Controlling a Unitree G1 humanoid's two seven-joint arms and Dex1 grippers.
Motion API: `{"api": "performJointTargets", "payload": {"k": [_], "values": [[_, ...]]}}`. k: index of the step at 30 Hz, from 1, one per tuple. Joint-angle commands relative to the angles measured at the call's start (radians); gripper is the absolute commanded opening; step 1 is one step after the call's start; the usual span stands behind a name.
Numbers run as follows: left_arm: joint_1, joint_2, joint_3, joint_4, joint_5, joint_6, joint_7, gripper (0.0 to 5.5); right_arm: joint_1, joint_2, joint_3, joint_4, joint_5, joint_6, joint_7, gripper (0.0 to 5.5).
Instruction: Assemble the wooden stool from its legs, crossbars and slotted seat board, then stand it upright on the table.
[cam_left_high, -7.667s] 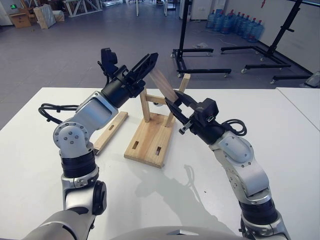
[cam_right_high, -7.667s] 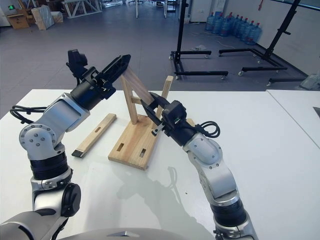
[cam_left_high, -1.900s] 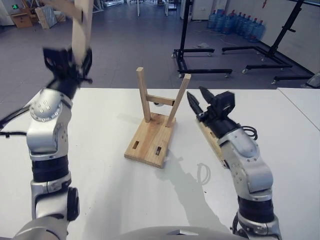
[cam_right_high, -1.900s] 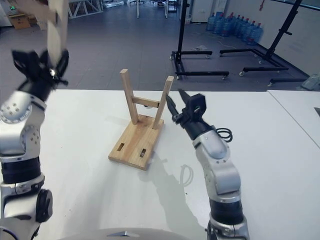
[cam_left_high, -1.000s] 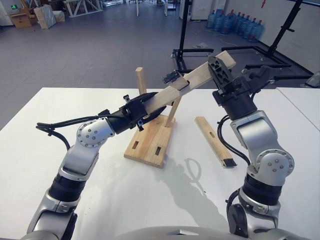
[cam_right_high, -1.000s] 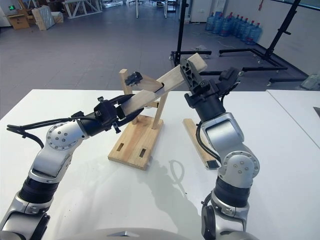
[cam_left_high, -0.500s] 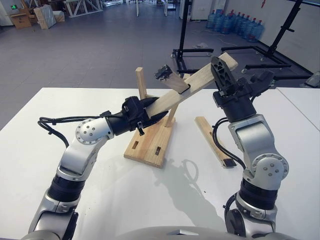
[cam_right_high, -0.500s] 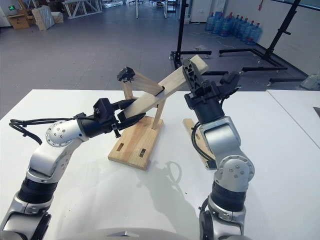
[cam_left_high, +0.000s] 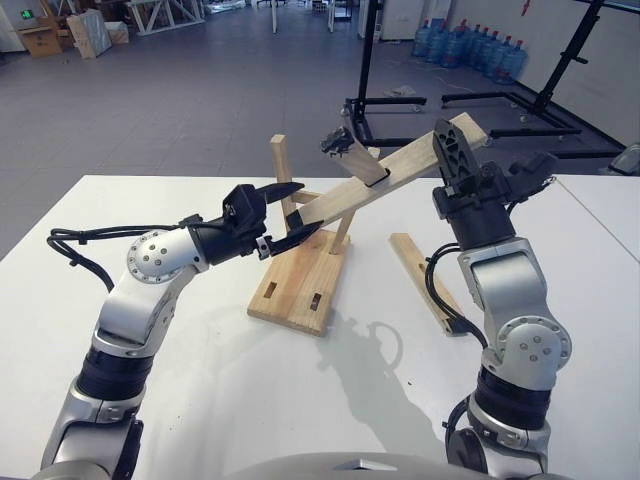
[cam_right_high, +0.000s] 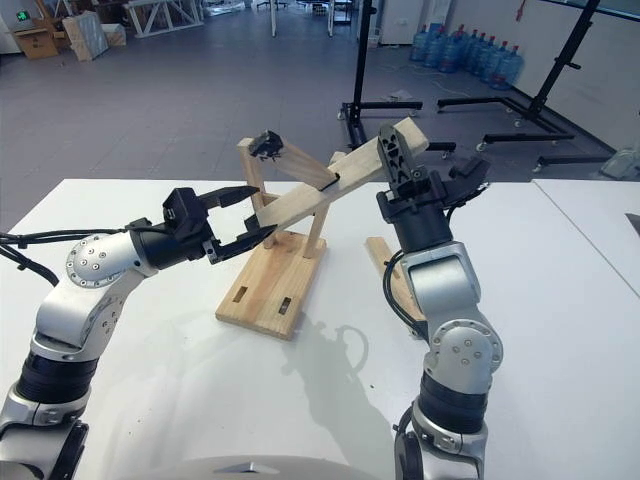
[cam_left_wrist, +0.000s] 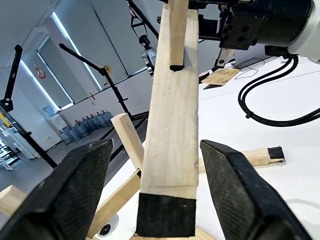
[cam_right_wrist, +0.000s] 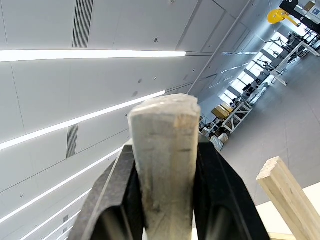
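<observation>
A slotted seat board (cam_left_high: 298, 283) lies flat mid-table with two legs (cam_left_high: 284, 190) standing in it, joined by a crossbar. Above it a third wooden leg (cam_left_high: 385, 172) slants through the air with a short crossbar (cam_left_high: 352, 160) stuck in its slot. My right gripper (cam_left_high: 450, 152) is shut on the leg's upper end, which shows between its fingers (cam_right_wrist: 117, 200). My left gripper (cam_left_high: 292, 212) is open at the leg's dark-tipped lower end (cam_left_wrist: 167, 220), its fingers (cam_left_wrist: 82, 195) standing wide on either side without touching. Another leg (cam_left_high: 425, 285) lies on the table to the right.
Black wheeled metal racks (cam_left_high: 400, 110) stand on the floor beyond the table's far edge. A second white table (cam_left_high: 610, 200) lies to the right. My left arm's black cable (cam_left_high: 70, 250) loops over the table at the left.
My left gripper has opened, let go of the slanted leg's lower end and drawn back a little to the left. The right gripper keeps hold of the upper end.
</observation>
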Motion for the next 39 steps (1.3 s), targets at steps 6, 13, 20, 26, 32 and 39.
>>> {"api": "performJointTargets", "payload": {"k": [6, 13, 20, 26, 32, 39], "values": [[0.021, 0.14, 0.057, 0.339, 0.222, -0.016, 0.108, 3.16, 0.066, -0.098, -0.099, 0.001, 0.01, -0.001, -0.056, 0.99], [0.247, 0.197, -0.21, 0.357, 0.459, -0.106, 0.02, 3.16, 0.073, -0.128, -0.07, 0.011, -0.004, 0.024, -0.07, 0.99], [0.294, 0.101, -0.288, 0.026, 0.433, -0.001, 0.005, 3.16, 0.211, -0.244, -0.018, -0.026, -0.098, 0.124, -0.002, 0.99], [0.261, -0.07, -0.261, -0.055, 0.433, 0.053, 0.157, 3.16, 0.237, -0.375, -0.092, 0.023, -0.149, 0.151, 0.12, 0.99], [0.088, -0.255, 0.11, -0.011, 0.19, 0.138, 0.385, 3.16, 0.233, -0.343, -0.073, 0.033, -0.203, 0.134, 0.146, 0.99], [0.072, -0.304, 0.176, 0.021, 0.2, 0.126, 0.54, 3.16, 0.214, -0.244, -0.024, 0.013, -0.221, 0.125, 0.104, 0.99]]}}
